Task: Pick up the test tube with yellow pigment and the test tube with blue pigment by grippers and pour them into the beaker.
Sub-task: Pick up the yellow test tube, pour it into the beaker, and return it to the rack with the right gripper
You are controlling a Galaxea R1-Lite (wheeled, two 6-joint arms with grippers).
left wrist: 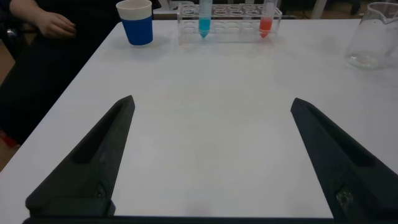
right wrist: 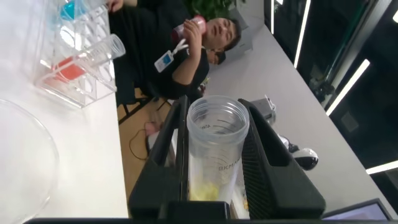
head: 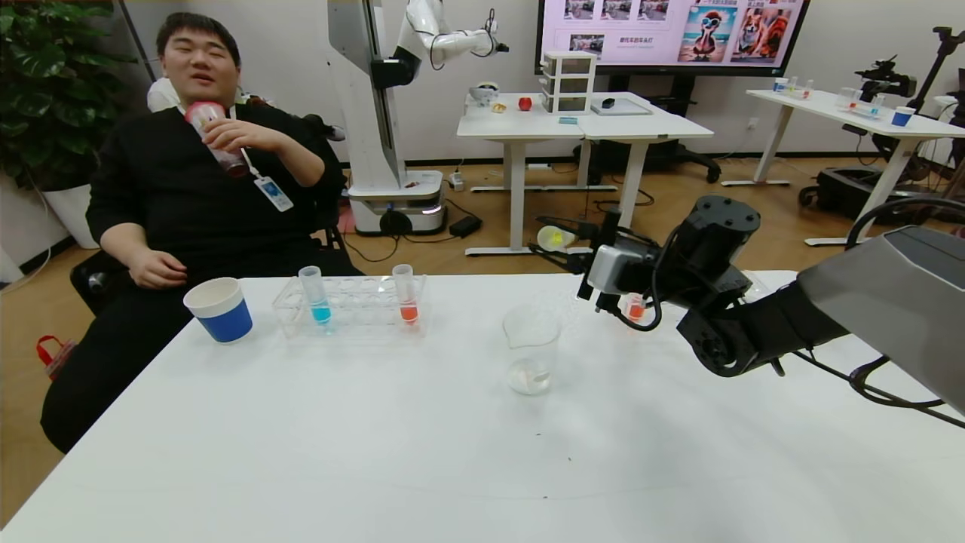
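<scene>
On your far left, the left gripper [left wrist: 211,155] hovers over the white surface [head: 377,437], jaws spread wide. The test tube with blue pigment [head: 314,295] stands in the rack [head: 354,309]. Rightward sits the beaker [head: 531,349]. Beyond it, the right gripper [head: 577,241] clamps the test tube with yellow pigment [head: 555,238], tipped sideways.

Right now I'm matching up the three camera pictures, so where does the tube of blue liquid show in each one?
Head view: the blue tube stands upright at the left end of the clear rack, beside the blue cup.
Left wrist view: blue tube at the top, in the rack, far beyond the open left hand.
Right wrist view: only its blue liquid shows at the top edge.
Shared landmark: the red tube in the same rack.
</scene>
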